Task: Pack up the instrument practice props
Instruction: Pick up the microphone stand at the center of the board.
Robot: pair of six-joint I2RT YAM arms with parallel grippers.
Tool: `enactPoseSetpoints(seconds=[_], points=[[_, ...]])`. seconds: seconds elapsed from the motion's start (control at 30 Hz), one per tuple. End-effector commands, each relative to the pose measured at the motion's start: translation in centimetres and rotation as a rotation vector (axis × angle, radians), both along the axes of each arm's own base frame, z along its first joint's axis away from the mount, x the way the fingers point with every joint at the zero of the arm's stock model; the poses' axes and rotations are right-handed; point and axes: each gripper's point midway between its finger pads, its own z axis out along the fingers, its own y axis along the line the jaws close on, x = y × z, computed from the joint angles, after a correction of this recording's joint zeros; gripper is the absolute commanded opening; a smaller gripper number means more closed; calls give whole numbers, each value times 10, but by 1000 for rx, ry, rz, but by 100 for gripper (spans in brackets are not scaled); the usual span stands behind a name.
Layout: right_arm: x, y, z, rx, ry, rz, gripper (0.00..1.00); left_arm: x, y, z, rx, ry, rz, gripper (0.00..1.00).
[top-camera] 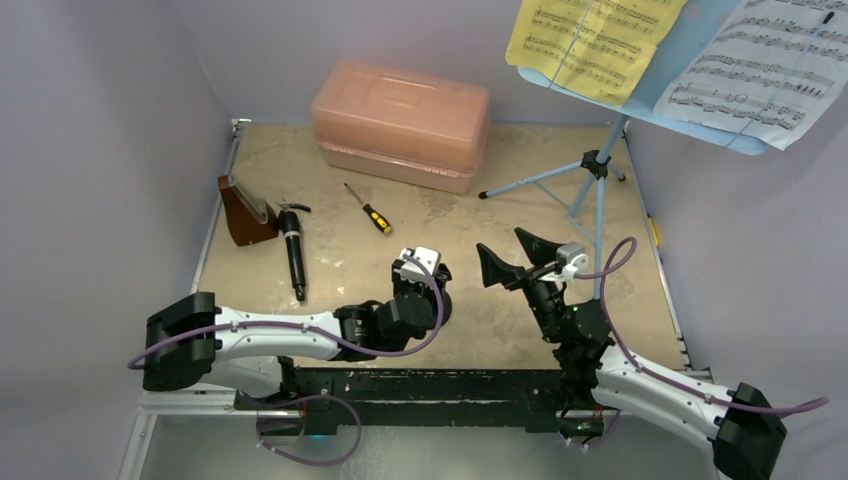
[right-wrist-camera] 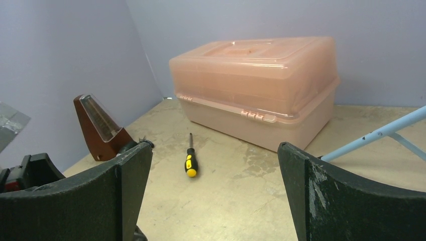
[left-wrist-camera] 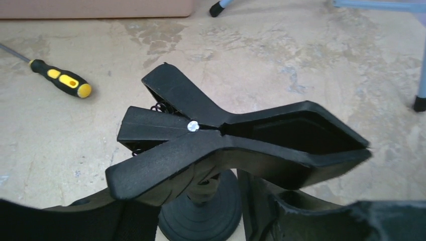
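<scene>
The light-blue music stand [top-camera: 597,165] stands on its tripod at the back right. It carries a yellow page [top-camera: 590,40] and a white page [top-camera: 760,70]. The brown metronome [top-camera: 243,210] stands at the left, also in the right wrist view [right-wrist-camera: 98,125]. The black object [top-camera: 293,255] lies beside it. My left gripper [top-camera: 425,285] is at mid-table. In its wrist view the left gripper [left-wrist-camera: 198,221] is closed round the round base of a black spring-clip stand [left-wrist-camera: 226,140]. My right gripper [top-camera: 512,258] is wide open and empty [right-wrist-camera: 215,191].
A closed translucent pink case [top-camera: 400,120] sits at the back centre [right-wrist-camera: 256,95]. A yellow-and-black screwdriver [top-camera: 370,212] lies in front of it [left-wrist-camera: 60,80]. Tripod feet [left-wrist-camera: 419,103] rest close to the right of my grippers. Purple walls enclose the table.
</scene>
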Motion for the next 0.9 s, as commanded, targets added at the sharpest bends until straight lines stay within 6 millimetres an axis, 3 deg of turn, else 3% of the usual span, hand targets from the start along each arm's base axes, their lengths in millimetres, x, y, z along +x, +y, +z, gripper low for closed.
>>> enactPoseSetpoints(seconds=[0.0, 0.13, 0.3, 0.33, 0.53, 0.67, 0.87], points=[[-1, -4, 9, 45, -17, -10, 98, 13, 1, 23, -95, -50, 115, 48], [-1, -4, 8, 44, -16, -9, 98, 16, 5, 25, -99, -69, 151, 37], [-1, -4, 7, 43, -13, -12, 98, 28, 19, 38, -40, -109, 240, 3], [-1, -5, 7, 44, -13, -13, 98, 31, 24, 42, -20, -115, 258, 0], [-1, -5, 8, 49, -15, -12, 98, 64, 68, 82, -14, -134, 390, 0], [-3, -7, 10, 59, -18, -10, 98, 87, 120, 99, -26, -114, 526, 0], [-6, -9, 13, 75, -25, -1, 98, 100, 197, 126, -23, -125, 725, 0]])
